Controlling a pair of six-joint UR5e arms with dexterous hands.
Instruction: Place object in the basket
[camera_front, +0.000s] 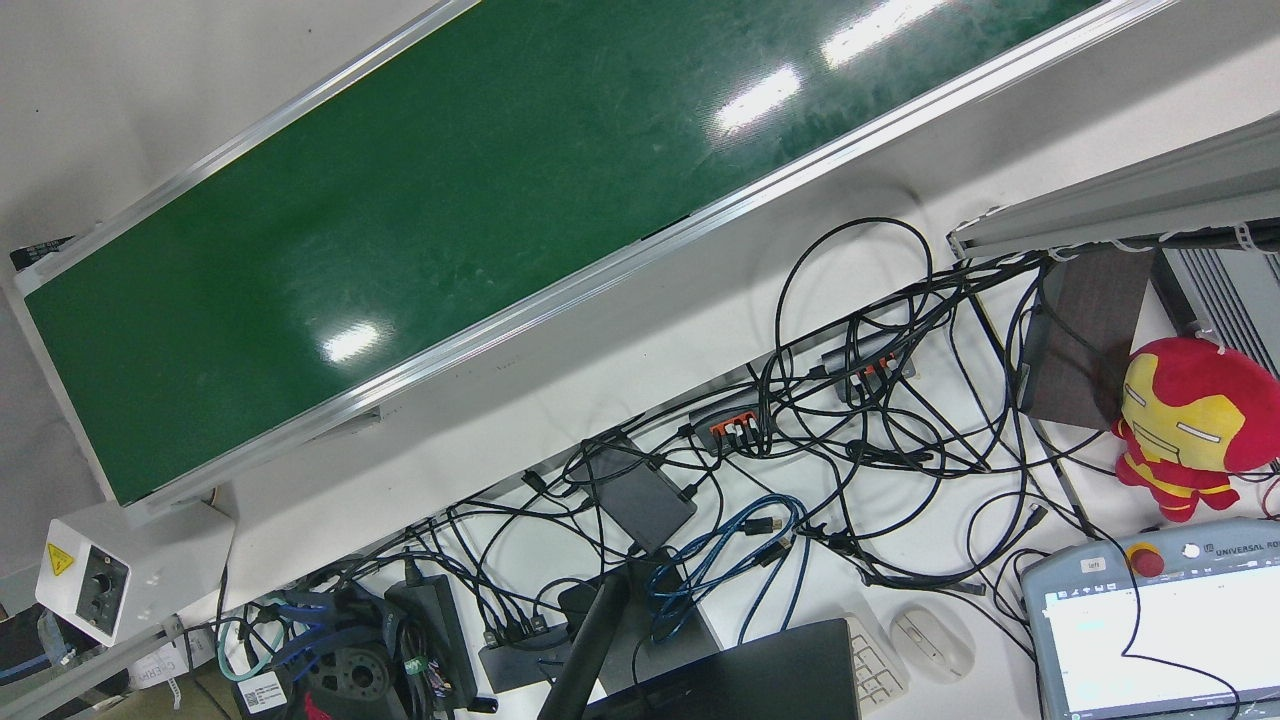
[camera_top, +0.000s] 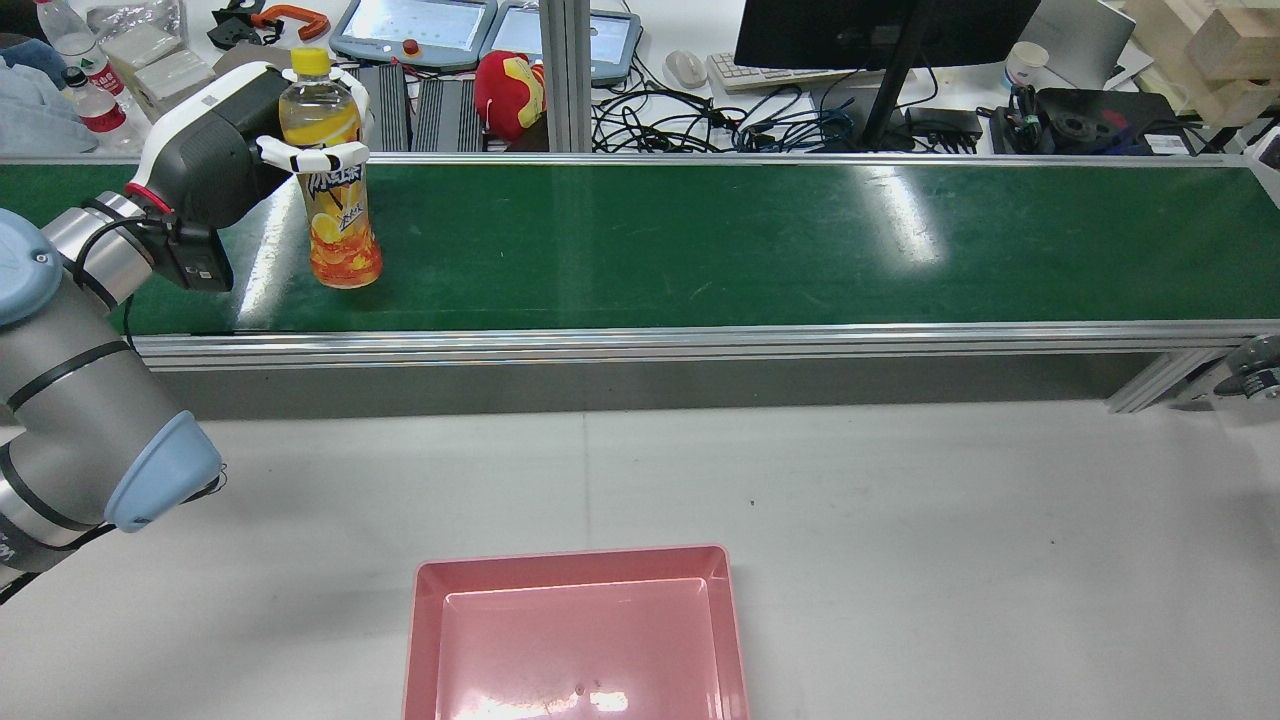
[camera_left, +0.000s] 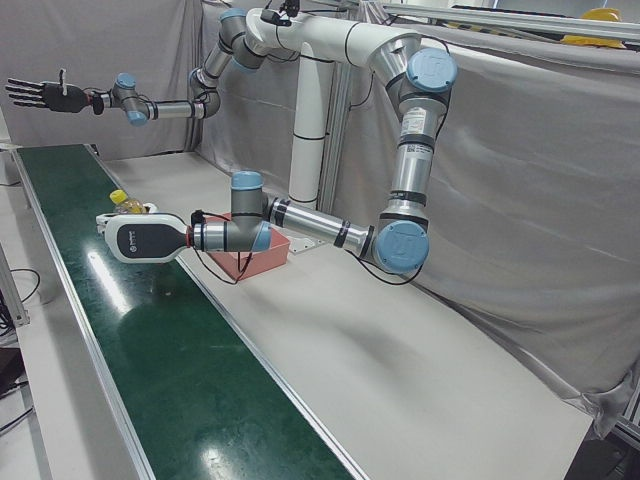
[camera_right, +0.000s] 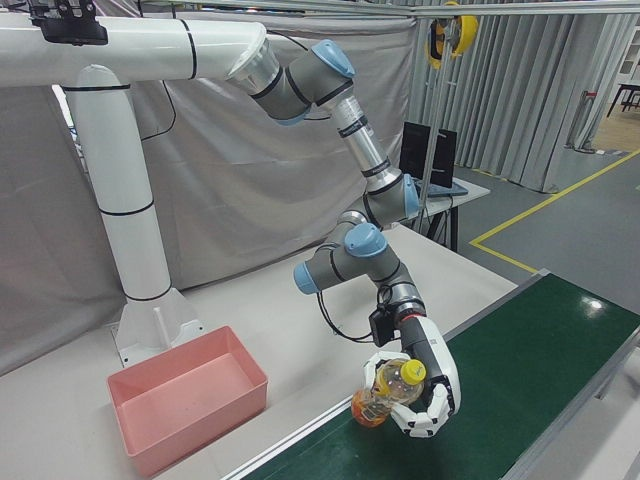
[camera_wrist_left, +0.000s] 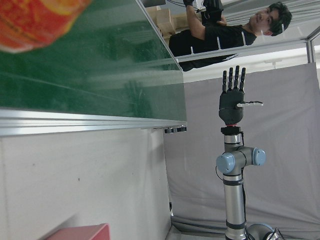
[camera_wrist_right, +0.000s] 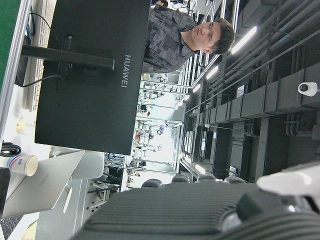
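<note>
Basket (camera_top: 575, 570) cropped; left hand (camera_top: 225, 145) grips bottle (camera_top: 335, 200)

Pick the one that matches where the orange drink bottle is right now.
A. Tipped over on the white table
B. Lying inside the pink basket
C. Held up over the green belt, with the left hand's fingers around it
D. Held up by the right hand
C: the bottle is held up over the green belt with the left hand wrapped around its upper part; the pink basket holds nothing.

The drink bottle (camera_top: 334, 180) is held up over the conveyor belt (camera_top: 760, 240), near its left end in the rear view — enclosed by the left hand (camera_top: 230, 140). The basket (camera_top: 430, 620) is set on the table (camera_top: 950, 540) before the belt, well apart from the bottle. The right hand (camera_left: 40, 95) is held raised beyond the belt's far end.
</note>
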